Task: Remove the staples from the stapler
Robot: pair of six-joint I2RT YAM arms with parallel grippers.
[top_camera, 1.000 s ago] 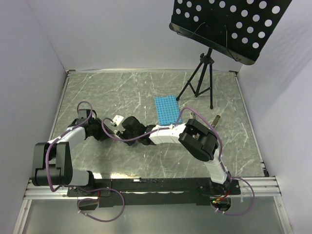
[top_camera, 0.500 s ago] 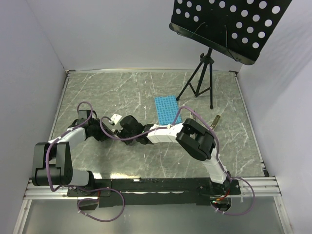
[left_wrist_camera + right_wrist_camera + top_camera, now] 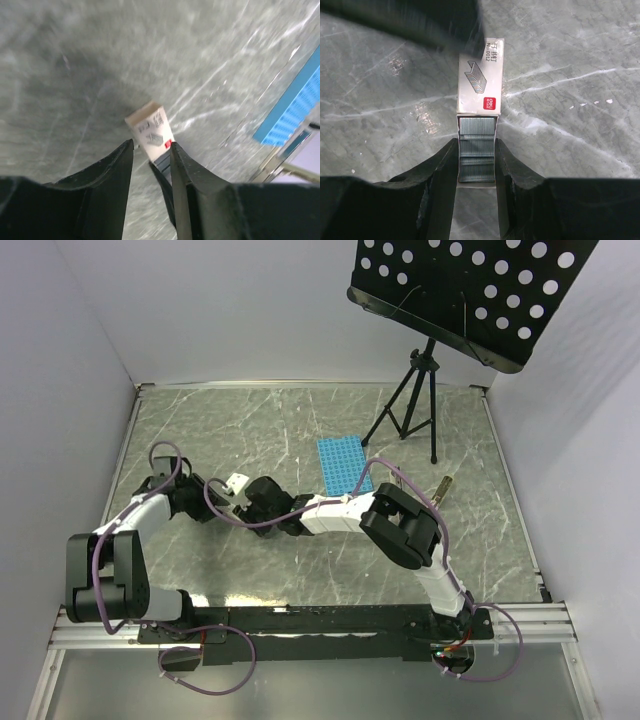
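The stapler (image 3: 442, 487), a slim dark bar, lies on the table right of the blue plate, far from both grippers. Grey staples (image 3: 477, 150) fill the open tray of a small white staple box (image 3: 480, 75). My right gripper (image 3: 476, 145) is shut on that tray, the white sleeve still over its far end. In the top view the box (image 3: 237, 483) sits left of centre, with my right gripper (image 3: 256, 503) right beside it. My left gripper (image 3: 150, 145) is open, its tips on either side of the box's near end (image 3: 149, 127). In the top view it (image 3: 210, 508) is left of the box.
A blue studded plate (image 3: 343, 465) lies behind the right arm and shows in the left wrist view (image 3: 295, 107). A black tripod (image 3: 415, 400) with a perforated music stand (image 3: 470, 290) stands at the back right. White walls enclose the marble table (image 3: 230, 430).
My left arm has barely moved and is still at the box. My right gripper has shifted slightly left with the box tray in it.
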